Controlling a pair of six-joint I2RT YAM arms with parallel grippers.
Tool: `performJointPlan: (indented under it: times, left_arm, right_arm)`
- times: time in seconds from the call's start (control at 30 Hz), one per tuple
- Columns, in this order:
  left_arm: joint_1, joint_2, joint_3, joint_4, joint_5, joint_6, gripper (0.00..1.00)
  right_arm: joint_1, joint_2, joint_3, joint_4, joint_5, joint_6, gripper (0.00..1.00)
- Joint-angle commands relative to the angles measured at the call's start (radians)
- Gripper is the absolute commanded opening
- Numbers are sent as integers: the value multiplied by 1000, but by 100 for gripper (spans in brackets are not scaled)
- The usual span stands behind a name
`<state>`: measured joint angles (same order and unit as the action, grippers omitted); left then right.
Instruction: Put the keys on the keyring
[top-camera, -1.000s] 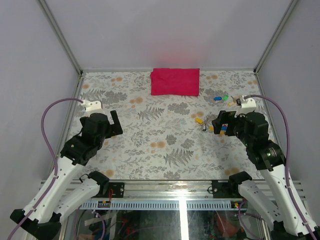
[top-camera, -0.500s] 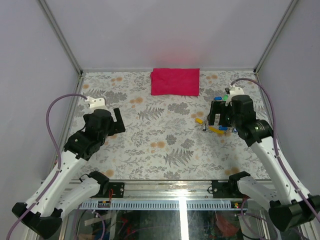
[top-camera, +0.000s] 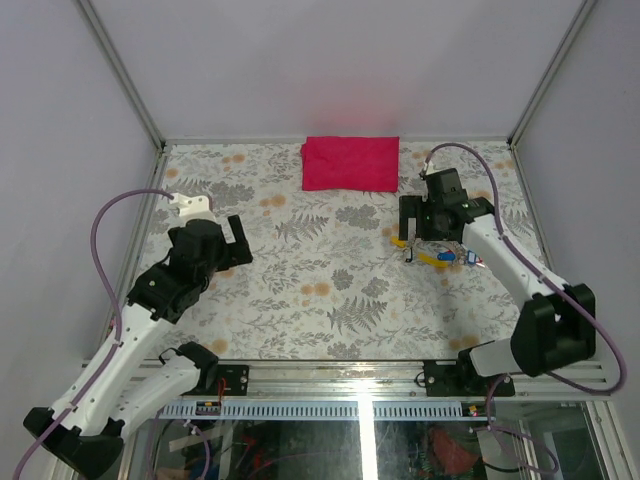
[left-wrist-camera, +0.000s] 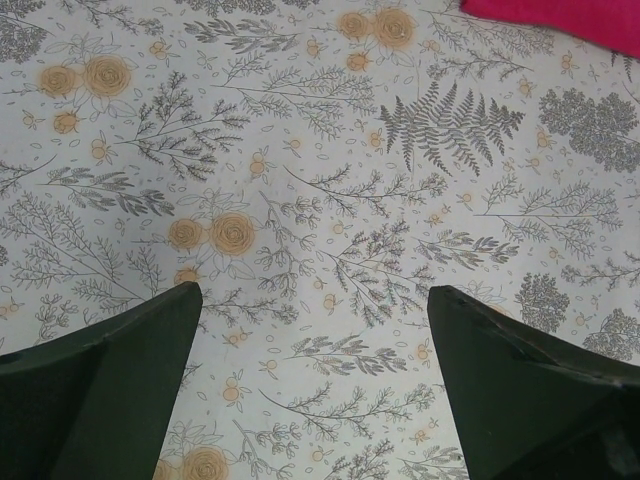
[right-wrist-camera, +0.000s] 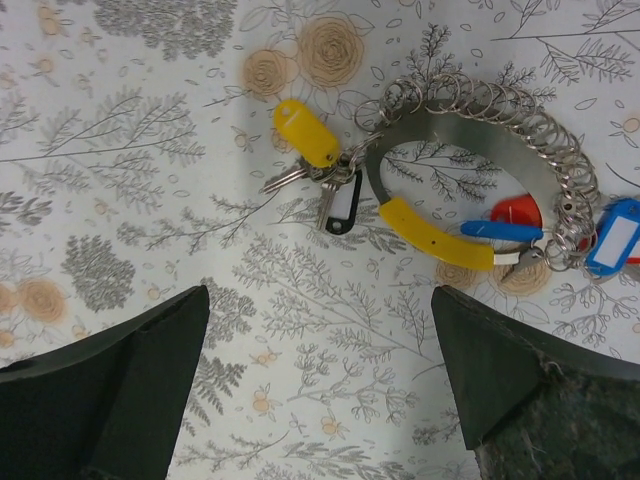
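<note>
In the right wrist view, silvery keys (right-wrist-camera: 290, 178) with a yellow tag (right-wrist-camera: 307, 133) and a black tag (right-wrist-camera: 343, 207) lie bunched on a small keyring (right-wrist-camera: 345, 165). It sits at the end of a curved steel band (right-wrist-camera: 455, 120) strung with several more wire rings. Blue (right-wrist-camera: 612, 235) and red (right-wrist-camera: 517, 212) tags lie at the band's right end. My right gripper (right-wrist-camera: 320, 292) hovers open just short of the bunch, touching nothing; from above it (top-camera: 420, 222) is over the cluster (top-camera: 437, 256). My left gripper (left-wrist-camera: 313, 290) is open over bare floral cloth at the left (top-camera: 238, 240).
A folded red cloth (top-camera: 350, 162) lies at the back middle, its corner showing in the left wrist view (left-wrist-camera: 560, 20). The floral tablecloth (top-camera: 320, 290) covers the whole table, and walls with metal posts close the back and both sides.
My right arm has swung away from me and leftward, from beside the key cluster to directly above it. The left arm shifted slightly forward. Both grippers stayed open.
</note>
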<state>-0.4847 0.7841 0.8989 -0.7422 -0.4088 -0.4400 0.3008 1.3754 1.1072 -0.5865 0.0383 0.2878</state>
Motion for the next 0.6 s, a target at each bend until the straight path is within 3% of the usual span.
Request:
performJointPlan:
  times: [0.0, 0.17, 0.57]
  left_arm:
    - [-6, 18, -10, 68, 5, -6, 100]
    - [-8, 25, -15, 75, 19, -3, 100]
    - [-6, 31, -16, 80, 24, -3, 100]
  right_arm:
    - [-52, 105, 34, 75, -60, 4, 100]
    - [-148, 214, 11, 151, -228, 8, 100]
    - [-166, 357, -19, 238, -230, 45, 100]
